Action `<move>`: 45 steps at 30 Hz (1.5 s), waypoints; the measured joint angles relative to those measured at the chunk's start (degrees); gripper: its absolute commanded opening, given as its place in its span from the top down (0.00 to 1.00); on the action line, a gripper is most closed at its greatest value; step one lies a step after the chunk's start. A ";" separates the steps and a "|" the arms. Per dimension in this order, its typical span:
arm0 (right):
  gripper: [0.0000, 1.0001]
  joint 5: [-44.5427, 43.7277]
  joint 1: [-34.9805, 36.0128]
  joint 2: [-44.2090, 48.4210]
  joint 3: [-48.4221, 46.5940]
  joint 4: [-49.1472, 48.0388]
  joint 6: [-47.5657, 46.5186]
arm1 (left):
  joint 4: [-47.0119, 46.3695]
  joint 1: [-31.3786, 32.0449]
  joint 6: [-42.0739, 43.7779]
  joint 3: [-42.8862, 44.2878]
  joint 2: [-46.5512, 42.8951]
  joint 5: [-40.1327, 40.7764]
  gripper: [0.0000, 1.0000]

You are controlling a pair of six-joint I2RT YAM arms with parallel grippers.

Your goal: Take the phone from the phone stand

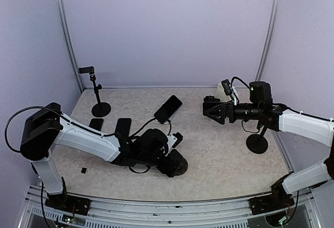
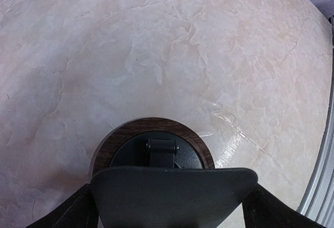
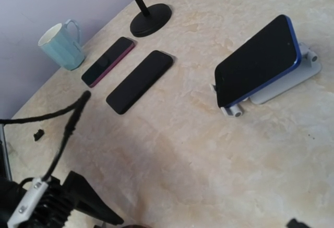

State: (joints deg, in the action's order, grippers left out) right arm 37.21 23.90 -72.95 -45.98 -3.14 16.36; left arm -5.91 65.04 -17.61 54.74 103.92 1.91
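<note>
Seen from behind in the left wrist view, a dark phone (image 2: 172, 196) leans upright on a round phone stand (image 2: 154, 126) with a wood-grain rim and a black hinge. My left fingers (image 2: 70, 213) flank the phone's side edges, one on each side, and the jaws stand open around it. From above, my left gripper (image 1: 168, 154) lies low over that stand (image 1: 178, 166) at the table's middle. My right gripper (image 1: 207, 108) hangs open and empty above the table to the right, well away from the stand.
A blue-edged phone (image 3: 258, 63) leans on a white stand (image 3: 292, 76) behind the left gripper. Two phones (image 3: 140, 81) (image 3: 108, 61) lie flat at left, by a pole stand's base (image 3: 151, 19) and a teal mug (image 3: 60, 45). Another pole stand (image 1: 257, 143) is under the right arm.
</note>
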 measured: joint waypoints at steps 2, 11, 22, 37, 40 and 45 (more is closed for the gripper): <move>0.00 0.00 0.00 0.00 0.00 0.00 0.00 | -0.02 0.00 -0.07 0.26 0.52 0.15 0.16; 0.00 -0.02 0.00 -0.17 0.00 -0.04 -0.02 | 0.35 0.00 0.00 1.03 0.70 1.77 0.30; 0.00 -0.02 0.00 -1.09 0.00 -0.24 -0.02 | 2.08 -3.23 0.04 1.03 -1.25 3.15 0.39; 0.00 -0.09 0.00 -1.16 0.17 -0.24 -0.20 | 4.87 -19.15 0.11 1.07 -9.38 8.76 0.46; 0.00 -0.09 0.00 -1.20 0.17 -0.26 -0.20 | 5.97 -22.82 -0.04 2.19 -9.57 10.05 0.46; 0.00 -0.09 0.00 -1.53 0.20 -0.44 -0.20 | 6.58 -28.81 -0.46 4.72 -9.49 11.21 0.47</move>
State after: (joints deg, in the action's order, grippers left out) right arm 37.12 23.90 -74.48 -45.78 -3.57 16.16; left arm 0.67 36.23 -18.06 59.46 94.43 13.13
